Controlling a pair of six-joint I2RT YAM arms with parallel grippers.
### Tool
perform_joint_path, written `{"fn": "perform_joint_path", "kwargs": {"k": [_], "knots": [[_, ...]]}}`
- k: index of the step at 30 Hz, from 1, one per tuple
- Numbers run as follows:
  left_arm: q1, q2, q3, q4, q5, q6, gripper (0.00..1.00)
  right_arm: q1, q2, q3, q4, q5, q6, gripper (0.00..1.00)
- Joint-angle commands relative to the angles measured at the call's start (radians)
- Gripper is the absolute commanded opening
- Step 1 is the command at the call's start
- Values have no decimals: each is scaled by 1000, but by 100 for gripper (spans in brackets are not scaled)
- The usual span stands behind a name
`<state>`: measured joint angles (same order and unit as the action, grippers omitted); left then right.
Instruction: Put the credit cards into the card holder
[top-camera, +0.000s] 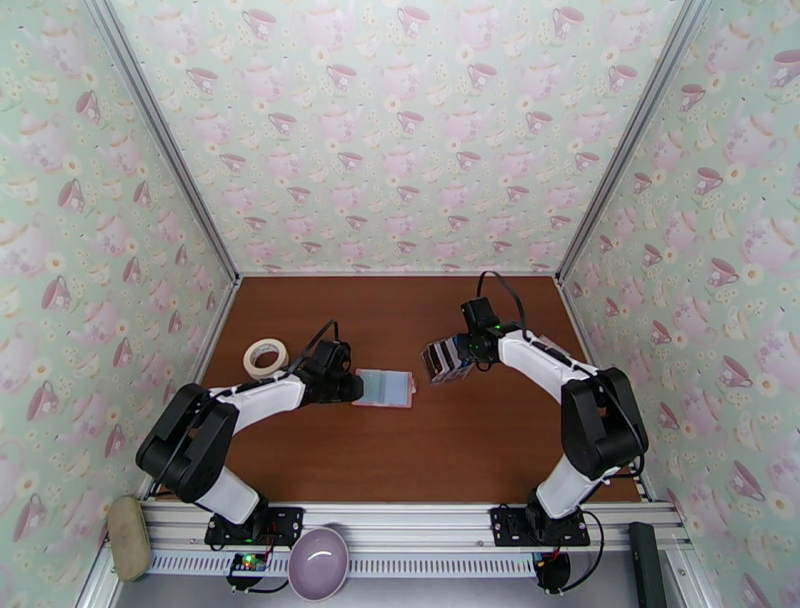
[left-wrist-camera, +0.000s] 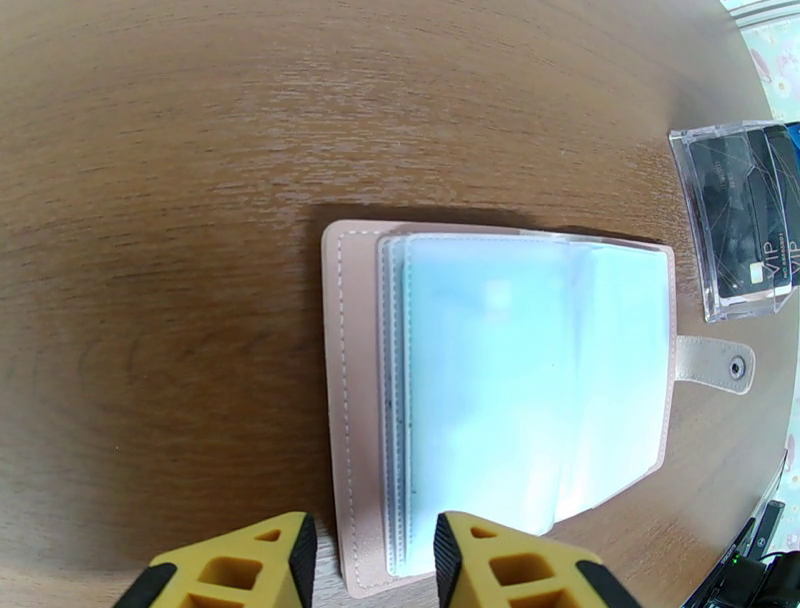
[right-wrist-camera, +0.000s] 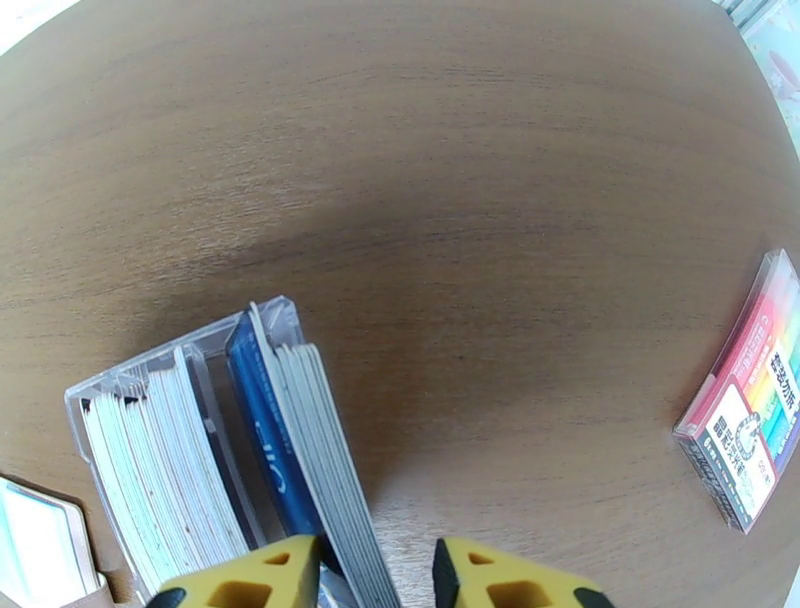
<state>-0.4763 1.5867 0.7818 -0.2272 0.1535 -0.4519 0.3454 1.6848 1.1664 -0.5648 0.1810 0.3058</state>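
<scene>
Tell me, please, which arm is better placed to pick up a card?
Right: the right hand, open, straddles the credit cards in the clear box; the left hand is over the card holder.

Lower L of frame: clear box (right-wrist-camera: 150, 362) w/ credit cards (right-wrist-camera: 310, 430) on edge, white batch at L, blue one + grey batch at R. Bottom centre: right gripper (right-wrist-camera: 378, 575), yellow tips apart, either side of grey batch's near end. Bottom L corner: bit of pink card holder (right-wrist-camera: 40, 545). R edge: rainbow-striped pkt (right-wrist-camera: 755, 400), flat on brown table (right-wrist-camera: 450, 200).
</scene>
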Motion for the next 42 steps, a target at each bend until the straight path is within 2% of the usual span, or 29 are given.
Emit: {"fn": "perform_joint_path", "kwargs": {"k": [1,6,13,25,34,42], "knots": [[7,14,26,7,23,11,38,-6,-36,37,-33,41,-11,34],[6,17,25,11,26,9,38,-5,-42,41,-38,37,-12,31],[7,13,25,7,24,10,38,-5,-42,41,-38,32,-13,20],[7,10,25,3,21,11,38,-5,-63,27,-36,-22,-6,8],[8,13,31,1,26,12,38,-5,-127,0,-24,-127,12,5],[15,7,30,-3,30,11,38,-5,-153,-5,-32,-160,15,4]]}}
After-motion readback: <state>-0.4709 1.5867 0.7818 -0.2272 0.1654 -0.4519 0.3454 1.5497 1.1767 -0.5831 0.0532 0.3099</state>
